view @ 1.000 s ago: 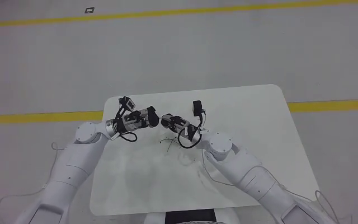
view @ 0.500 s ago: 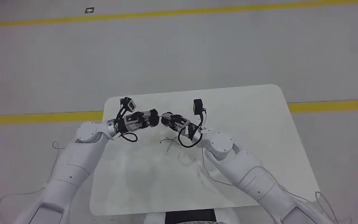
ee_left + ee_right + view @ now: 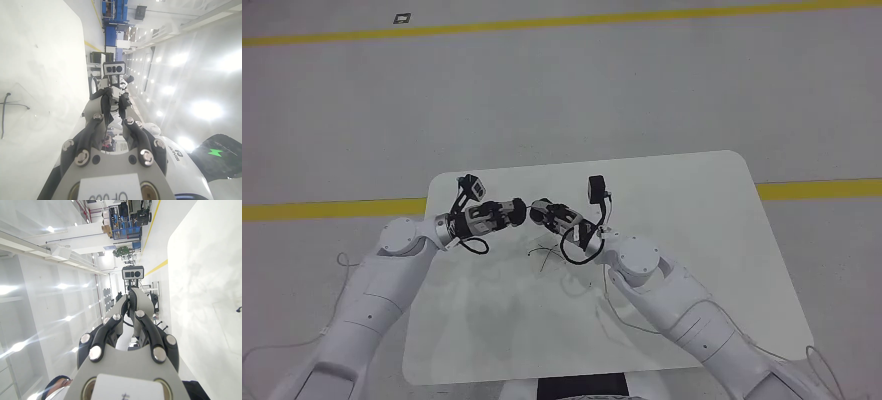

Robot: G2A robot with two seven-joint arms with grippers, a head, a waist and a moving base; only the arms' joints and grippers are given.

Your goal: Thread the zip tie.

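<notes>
Left pincer (image 3: 521, 210) facing right pincer (image 3: 539, 212), zip ties (image 3: 540, 251) on table (image 3: 692, 250).

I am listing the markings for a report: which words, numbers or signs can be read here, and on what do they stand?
Left base label, on left gripper: upside down, cut off, unreadable.
Right base label, on right gripper: only a fragment, unreadable.
Maker's name on white shell: brand, not copied.
Green lightning-bolt sign on dark panel: no words.
Dark floor marker: too small.

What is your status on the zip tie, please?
Left gripper and right gripper tip to tip above table. Right shut. Zip tie strand runs along left gripper. Spare ties on table beneath, apart from both.
</notes>
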